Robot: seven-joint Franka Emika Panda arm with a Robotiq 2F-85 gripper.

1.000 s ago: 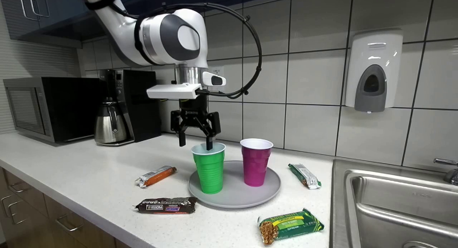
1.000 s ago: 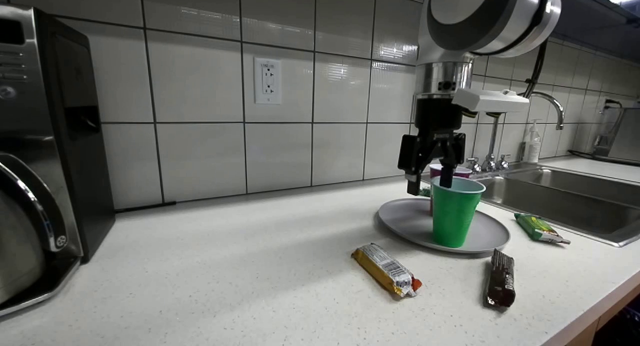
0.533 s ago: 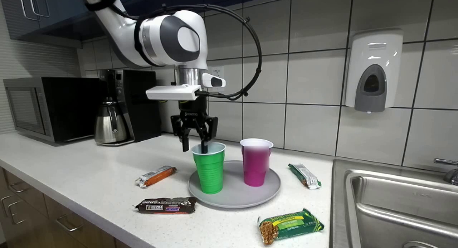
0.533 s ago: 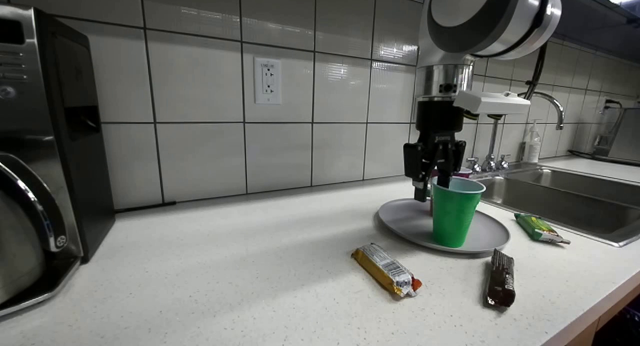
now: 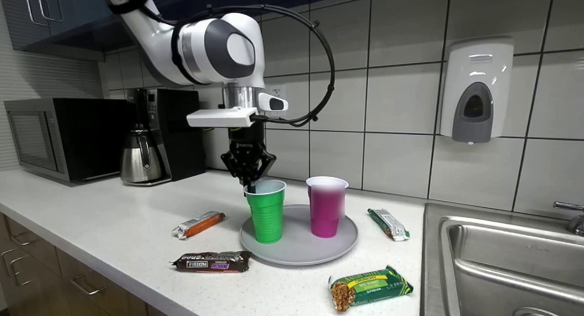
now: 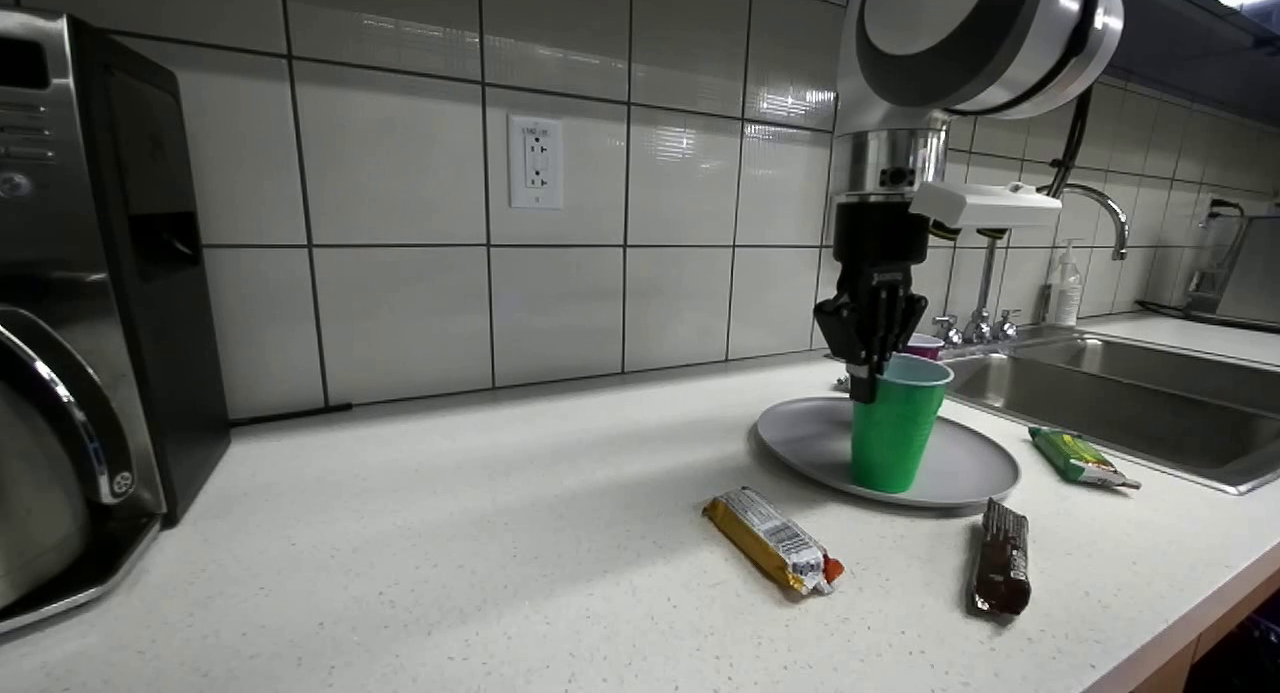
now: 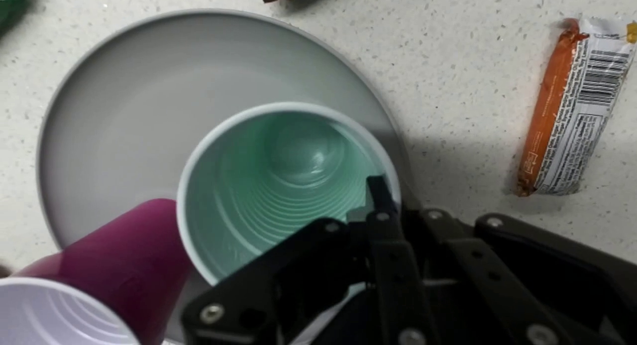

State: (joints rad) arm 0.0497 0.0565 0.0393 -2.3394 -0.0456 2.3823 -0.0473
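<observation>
A green cup [image 5: 267,218] with a pale inside stands near the edge of the grey plate [image 5: 299,256]. My gripper [image 5: 249,188] is shut on the cup's rim in both exterior views, with one finger inside the wall and its mate outside. Looking down in the wrist view, I see the inner finger [image 7: 380,193] against the cup's inner wall; the outer fingertip is hidden past the rim. The cup appears empty, and its base appears to rest on the plate. Beside it on the plate stands a magenta cup [image 5: 326,220], mostly hidden behind the gripper and green cup in an exterior view [image 6: 923,345].
Around the plate lie an orange-wrapped bar [image 5: 200,225], a dark brown bar [image 5: 212,262], a large green bar [image 5: 372,286] and a smaller green bar [image 5: 388,225]. A steel sink [image 5: 511,279] borders the counter. A coffee maker [image 5: 178,133] and microwave [image 5: 68,138] stand farther along.
The gripper came down slightly and its fingers closed across the green cup's rim. The cup shifted slightly toward the gripper, away from the magenta cup.
</observation>
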